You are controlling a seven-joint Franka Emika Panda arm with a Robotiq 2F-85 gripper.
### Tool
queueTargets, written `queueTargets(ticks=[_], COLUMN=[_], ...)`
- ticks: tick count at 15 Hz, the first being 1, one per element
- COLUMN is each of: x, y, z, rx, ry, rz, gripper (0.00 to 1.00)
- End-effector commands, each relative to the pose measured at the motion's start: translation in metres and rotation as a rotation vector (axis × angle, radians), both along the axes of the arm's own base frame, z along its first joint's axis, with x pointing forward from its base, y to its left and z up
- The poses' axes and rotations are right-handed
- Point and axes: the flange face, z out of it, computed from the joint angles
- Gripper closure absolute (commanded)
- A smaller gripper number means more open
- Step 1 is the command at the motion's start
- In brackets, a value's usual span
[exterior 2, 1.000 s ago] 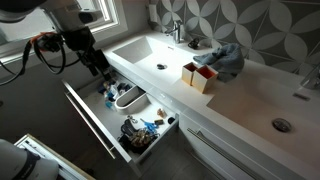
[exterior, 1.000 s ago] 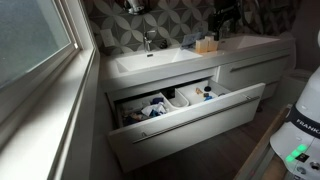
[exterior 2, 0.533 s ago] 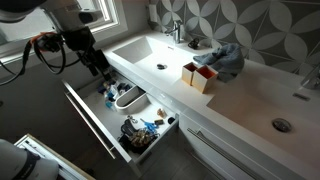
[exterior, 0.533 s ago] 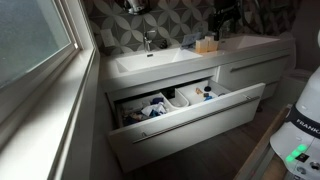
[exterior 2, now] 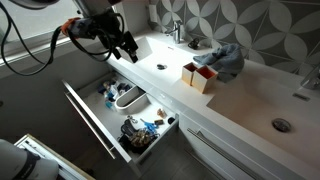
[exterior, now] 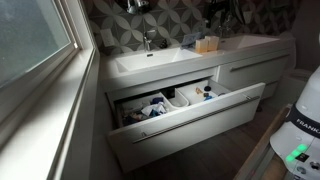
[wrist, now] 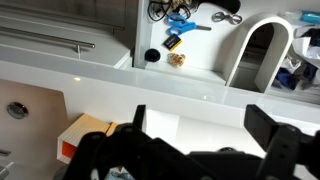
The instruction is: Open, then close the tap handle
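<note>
One tap handle (exterior 2: 179,23); one gripper (exterior 2: 128,50)

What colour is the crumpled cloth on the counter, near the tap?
Blue-grey. The cloth shows best in an exterior view.

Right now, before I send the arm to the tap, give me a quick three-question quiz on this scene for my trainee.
1. True or false: the tool is apart from the tap handle, not touching it.
2. The drawer below the sink is: A shut, B pulled open, C missing.
3. Fill in: in the wrist view, the tool's jaws stand ___.
Key: 1 true; 2 B; 3 open.
</note>
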Motion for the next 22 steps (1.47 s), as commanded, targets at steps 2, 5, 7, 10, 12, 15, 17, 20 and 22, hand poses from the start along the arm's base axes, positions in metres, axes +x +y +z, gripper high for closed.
queueTargets(ticks=[2,5,7,10,12,15,17,20,22], x=[0.090,0.144,0.178,0.220,0.243,0.274,0.292,0.313,0.301], y=[-0.033,-0.040,-0.048,-0.069,-0.082,-0.091,-0.086,-0.072,-0.070], z=[0.006,-0.001,-0.009,-0.019,-0.023,-0.027,-0.027,-0.021,-0.028], rx=[0.099,0.186,0.222,0.254,0.281,0.306,0.332,0.334,0.305], ry=[-0.057,-0.078,-0.110,-0.156,-0.187,-0.242,-0.262,-0.315,-0.275], rz=[0.085,0.102,0.090,0.064,0.046,0.034,0.039,0.099,0.074], gripper=[0.00,0.00,0.00,0.00,0.00,0.00,0.00,0.00,0.00])
